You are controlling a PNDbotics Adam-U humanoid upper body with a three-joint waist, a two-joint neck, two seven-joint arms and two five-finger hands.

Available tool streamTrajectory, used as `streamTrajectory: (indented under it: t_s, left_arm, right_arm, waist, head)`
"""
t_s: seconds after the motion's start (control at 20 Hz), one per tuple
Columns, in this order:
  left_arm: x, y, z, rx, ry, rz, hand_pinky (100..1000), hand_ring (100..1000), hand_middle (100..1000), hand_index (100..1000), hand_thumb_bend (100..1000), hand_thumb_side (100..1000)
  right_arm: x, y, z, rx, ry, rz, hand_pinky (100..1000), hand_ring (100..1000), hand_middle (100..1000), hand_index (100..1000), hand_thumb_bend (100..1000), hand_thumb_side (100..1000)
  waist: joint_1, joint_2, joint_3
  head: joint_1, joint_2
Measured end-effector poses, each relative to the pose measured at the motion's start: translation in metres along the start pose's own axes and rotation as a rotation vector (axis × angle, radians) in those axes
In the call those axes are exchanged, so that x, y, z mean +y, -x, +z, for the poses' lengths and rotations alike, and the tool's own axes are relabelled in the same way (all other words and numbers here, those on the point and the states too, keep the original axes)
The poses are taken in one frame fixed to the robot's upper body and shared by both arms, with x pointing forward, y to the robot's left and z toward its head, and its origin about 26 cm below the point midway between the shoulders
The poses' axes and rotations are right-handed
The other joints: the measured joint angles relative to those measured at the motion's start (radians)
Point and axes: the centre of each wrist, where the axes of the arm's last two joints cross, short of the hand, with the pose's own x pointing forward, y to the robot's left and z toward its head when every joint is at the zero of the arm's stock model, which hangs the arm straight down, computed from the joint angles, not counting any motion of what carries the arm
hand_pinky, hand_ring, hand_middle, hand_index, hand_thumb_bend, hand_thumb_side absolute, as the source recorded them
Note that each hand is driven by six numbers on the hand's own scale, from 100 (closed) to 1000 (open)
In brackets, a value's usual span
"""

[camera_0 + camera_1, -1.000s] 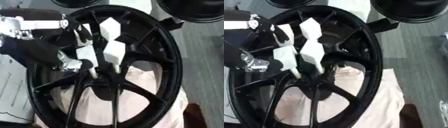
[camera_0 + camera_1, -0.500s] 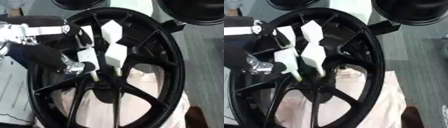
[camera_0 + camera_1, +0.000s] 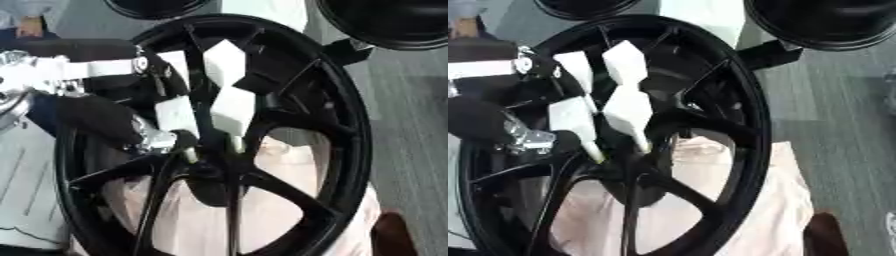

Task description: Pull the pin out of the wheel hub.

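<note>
A pale pink cloth lies nearest, under the black wheel hub, which fills the middle of both views. At the spoke centre, the left hand reaches in from the left side, its black fingers pointing down and closed toward each other on a thin pale pin at the hub centre. Beyond the rim, dark round wheels sit at the far edge.
</note>
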Motion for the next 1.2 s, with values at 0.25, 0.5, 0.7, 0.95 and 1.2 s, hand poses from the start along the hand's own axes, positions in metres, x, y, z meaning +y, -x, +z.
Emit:
streamTrajectory:
  t_s: [0.25,0.5,0.7,0.95,1.2]
  left_arm:
    - [-0.0009,-0.0001,-0.0006,0.01,-0.006,-0.015,691,696,708,822,445,526]
    - [-0.0012,-0.0001,-0.0007,0.022,-0.018,-0.025,681,687,701,817,452,504]
    - [-0.0024,-0.0005,-0.0017,0.029,-0.024,-0.028,660,664,680,803,448,492]
    - [-0.0042,-0.0018,-0.0037,0.032,-0.03,-0.024,640,639,655,784,459,494]
    - [-0.0072,-0.0034,-0.0065,0.035,-0.031,-0.026,615,614,628,763,470,472]
  right_arm:
    - [0.0,0.0,0.0,0.0,0.001,0.0,696,769,558,633,100,777]
    - [0.0,0.0,0.0,0.0,0.001,0.0,696,769,558,634,100,774]
    - [0.0,0.0,0.0,0.0,0.001,0.0,696,769,558,634,100,778]
    - [0.0,0.0,0.0001,0.0,0.001,0.0,697,770,559,634,100,778]
    - [0.0,0.0001,0.0001,0.001,0.001,0.0,697,770,559,634,100,780]
  waist:
    - [0.001,0.0,-0.001]
    - [0.001,0.0,-0.002]
    - [0.001,0.0,-0.002]
    - [0.001,0.0,-0.002]
    - [0.001,0.0,-0.002]
  head:
    - [0.0,0.001]
    - [0.001,0.001]
    - [0.002,0.001]
    - [0.004,0.001]
    - [0.008,0.001]
